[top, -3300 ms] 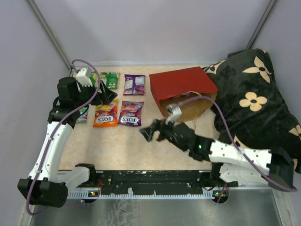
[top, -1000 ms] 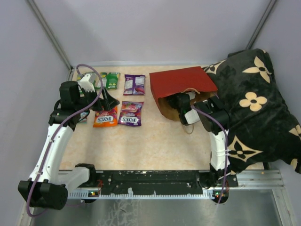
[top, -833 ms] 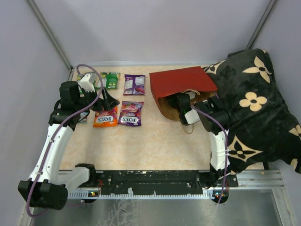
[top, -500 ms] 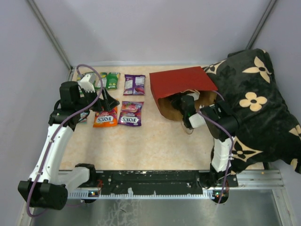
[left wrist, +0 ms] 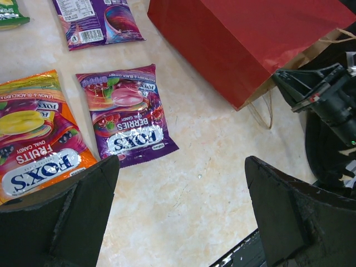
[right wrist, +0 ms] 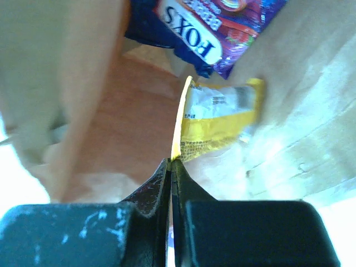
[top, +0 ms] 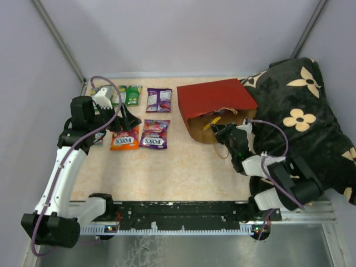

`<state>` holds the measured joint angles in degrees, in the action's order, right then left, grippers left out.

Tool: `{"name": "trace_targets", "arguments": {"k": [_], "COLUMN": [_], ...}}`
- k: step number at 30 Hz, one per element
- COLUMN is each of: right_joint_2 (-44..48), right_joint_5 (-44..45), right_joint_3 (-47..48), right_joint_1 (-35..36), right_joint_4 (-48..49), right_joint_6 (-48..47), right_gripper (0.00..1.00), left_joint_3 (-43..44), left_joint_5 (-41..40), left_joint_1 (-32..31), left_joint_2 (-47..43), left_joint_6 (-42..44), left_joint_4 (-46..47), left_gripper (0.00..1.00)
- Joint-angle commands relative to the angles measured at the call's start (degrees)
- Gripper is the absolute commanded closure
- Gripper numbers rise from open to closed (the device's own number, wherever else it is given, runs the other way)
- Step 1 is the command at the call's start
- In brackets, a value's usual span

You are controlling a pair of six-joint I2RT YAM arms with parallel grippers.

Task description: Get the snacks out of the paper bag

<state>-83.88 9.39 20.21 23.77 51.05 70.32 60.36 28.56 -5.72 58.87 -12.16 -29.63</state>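
The paper bag (top: 214, 99) lies on its side, red face up, its brown mouth toward me. My right gripper (top: 221, 131) sits at that mouth, shut on the edge of a yellow packet (top: 211, 123). The right wrist view shows the jaws (right wrist: 171, 161) pinching the yellow packet (right wrist: 217, 119), with a purple Fox's packet (right wrist: 222, 28) and a blue one (right wrist: 147, 33) deeper inside. My left gripper (top: 125, 119) hangs open over the orange packet (top: 124, 137). Beside it lie a purple Fox's packet (top: 154, 134), another purple packet (top: 158, 100) and a green one (top: 132, 94).
A black pillow with cream flowers (top: 300, 117) fills the right side, against the bag. The left wrist view shows the purple Fox's packet (left wrist: 128, 114), the orange packet (left wrist: 33, 139), the red bag (left wrist: 250, 39) and bare table between my wide-apart fingers (left wrist: 61, 217).
My right gripper went into the bag's mouth, shut on the yellow packet and has drawn back toward the near edge with it. The left arm has stayed put.
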Motion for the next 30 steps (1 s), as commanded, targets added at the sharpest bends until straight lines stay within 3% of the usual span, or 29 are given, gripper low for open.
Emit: {"name": "trace_targets", "arguments": {"k": [1, 8, 14, 18, 22, 26, 30], "right_joint_2": [14.48, 42.07, 49.21, 41.67, 23.11, 6.38, -1.92], "right_joint_5": [1.69, 4.70, 4.47, 14.45, 15.21, 7.65, 3.42], "right_joint_3": [1.48, 6.18, 7.71, 9.58, 20.27, 30.60, 35.55], "right_joint_1": [2.08, 7.59, 17.24, 32.91, 41.86, 42.59, 42.59], "right_joint_4": [-11.37, -43.26, -58.17, -53.91, -45.75, -36.76, -31.72], "right_joint_6": [-3.71, -8.93, -6.65, -4.84, -8.69, -11.63, -12.79], "right_gripper": [1.00, 1.00, 1.00, 1.00, 1.00, 1.00, 1.00], "left_joint_3": [1.80, 3.53, 4.32, 4.31, 6.11, 8.67, 9.67], "left_joint_5": [0.10, -0.65, 0.15, -0.25, -1.61, -2.57, -3.53], "left_joint_1": [0.36, 0.38, 0.41, 0.42, 0.39, 0.53, 0.51], "left_joint_2": [-0.75, -1.81, -2.75, -2.98, -2.34, -2.00, -2.32], "left_joint_6": [0.04, -0.36, -3.50, -4.69, -4.23, -3.62, -2.61], "left_joint_4": [0.59, -1.03, -0.09, 0.45, -1.13, -2.71, -4.21], "left_gripper": [0.00, 0.00, 0.00, 0.00, 0.00, 0.00, 0.00]}}
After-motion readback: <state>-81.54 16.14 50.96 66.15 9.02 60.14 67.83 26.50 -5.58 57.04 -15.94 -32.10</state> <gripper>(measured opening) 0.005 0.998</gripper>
